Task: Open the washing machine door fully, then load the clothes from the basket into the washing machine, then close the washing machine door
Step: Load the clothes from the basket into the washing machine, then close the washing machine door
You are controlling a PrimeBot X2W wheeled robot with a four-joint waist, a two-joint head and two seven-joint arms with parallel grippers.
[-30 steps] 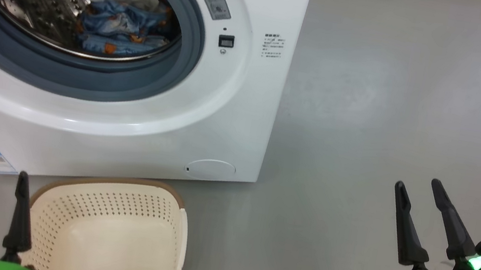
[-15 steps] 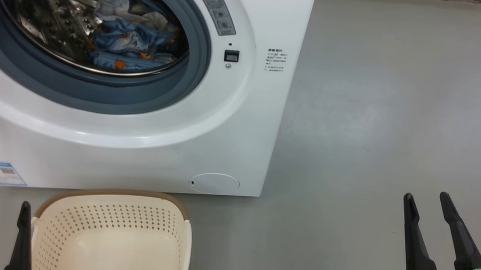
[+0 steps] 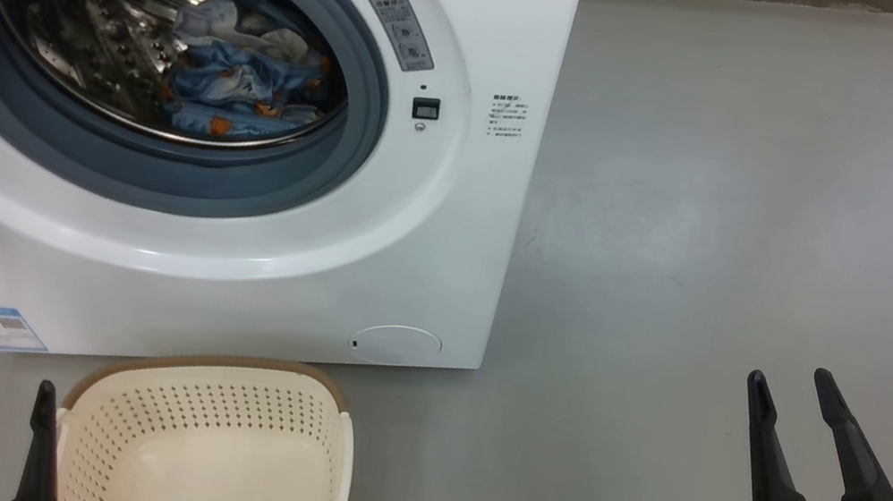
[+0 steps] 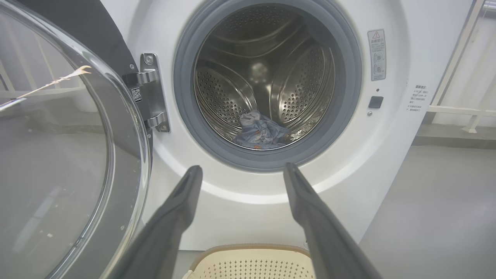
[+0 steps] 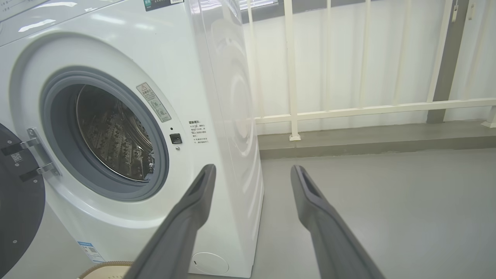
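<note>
Grey laundry-room floor: the left gripper and right gripper hang with fingers spread, holding nothing. The cream perforated basket sits empty just before the washing machine. The light-blue clothes lie in its steel drum. The washing machine door, with a glossy black rim round bulging glass, stands wide open at left. It is likely stiff and slick, best pushed at the rim far from the hinge.

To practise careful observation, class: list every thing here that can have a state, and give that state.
washing machine door: open, swung aside on its hinge
washing machine: drum uncovered, loaded
clothes: bunched inside the drum
basket: on the floor, no clothes seen inside
left gripper: open, empty
right gripper: open, empty
</note>
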